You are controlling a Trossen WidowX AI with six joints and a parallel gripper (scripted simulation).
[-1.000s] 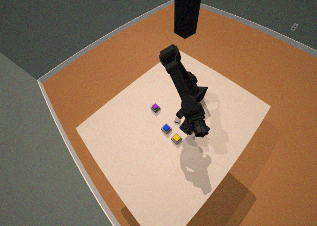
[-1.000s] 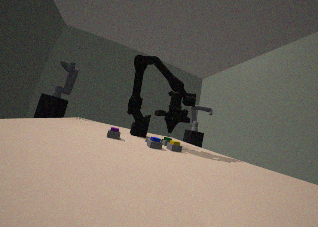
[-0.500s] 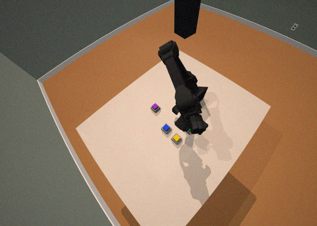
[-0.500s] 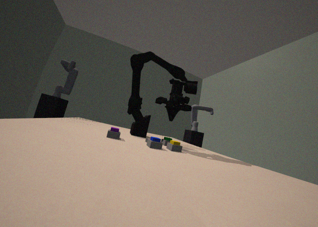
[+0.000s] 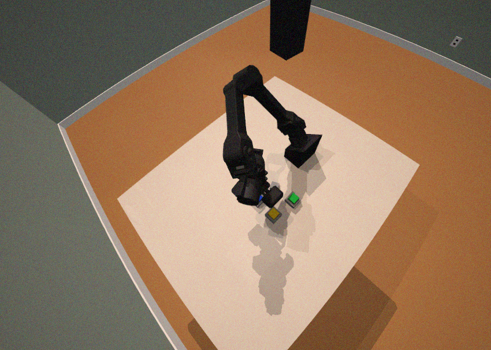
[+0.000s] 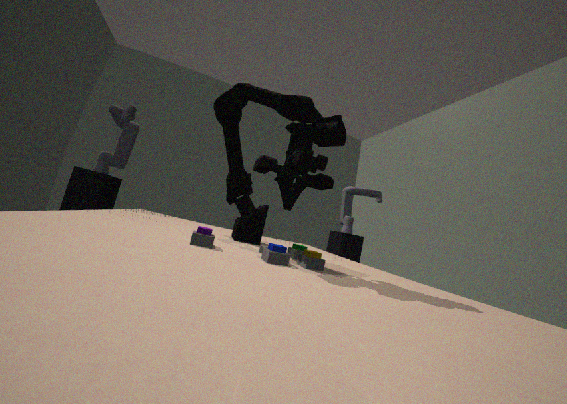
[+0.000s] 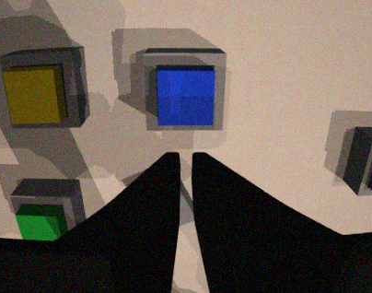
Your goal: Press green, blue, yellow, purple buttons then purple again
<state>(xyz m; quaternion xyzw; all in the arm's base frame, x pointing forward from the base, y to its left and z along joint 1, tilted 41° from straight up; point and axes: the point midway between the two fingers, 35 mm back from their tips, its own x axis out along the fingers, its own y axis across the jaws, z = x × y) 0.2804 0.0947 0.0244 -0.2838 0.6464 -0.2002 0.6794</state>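
Four buttons stand around a small grey block; the closed, empty hand hovers above.

1. The arm is black all over, dull, with faint grey highlights
2. Its base is a dark, angular block with sloping faces
3. Beyond the base, long straight bars join chunky, rounded joints
4. Well apart from the base, a small grey rectangle marks the dark casing
5. Farthest from the base, the gripper has black, wedge-shaped fingers with narrow, blunt tips
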